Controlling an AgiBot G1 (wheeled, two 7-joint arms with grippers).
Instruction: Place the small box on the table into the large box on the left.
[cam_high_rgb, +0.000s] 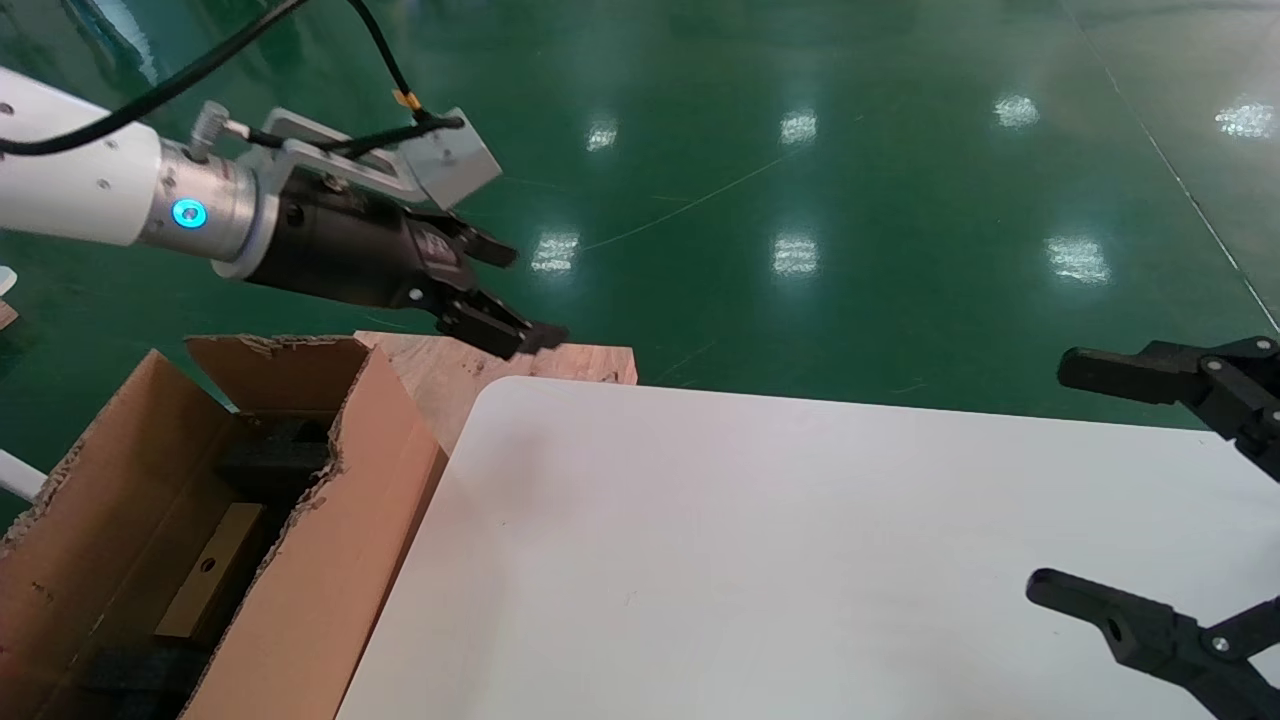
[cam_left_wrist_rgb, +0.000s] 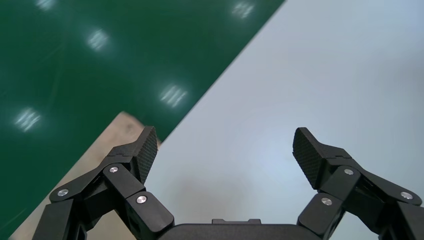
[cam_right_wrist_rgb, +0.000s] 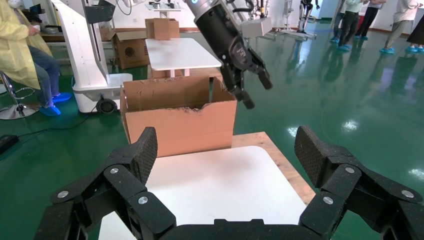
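The small box (cam_high_rgb: 222, 548), flat and tan with a round hole, lies inside the large box (cam_high_rgb: 330, 560), a torn-rimmed brown carton left of the white table (cam_high_rgb: 750, 560). My left gripper (cam_high_rgb: 528, 295) is open and empty, raised above the table's far-left corner, past the carton. Its wrist view (cam_left_wrist_rgb: 223, 142) looks down on bare tabletop (cam_left_wrist_rgb: 325, 75). My right gripper (cam_high_rgb: 1055, 478) is open and empty over the table's right side. The right wrist view (cam_right_wrist_rgb: 226, 137) shows the carton (cam_right_wrist_rgb: 180, 120), the table (cam_right_wrist_rgb: 215, 180) and the left gripper (cam_right_wrist_rgb: 257, 95) above them.
A bare wooden board (cam_high_rgb: 450, 370) sticks out under the table's far-left corner. Black foam pieces (cam_high_rgb: 270, 455) lie in the carton beside the small box. Green floor surrounds the table. Another white table (cam_right_wrist_rgb: 182, 52), more cartons and people stand far behind.
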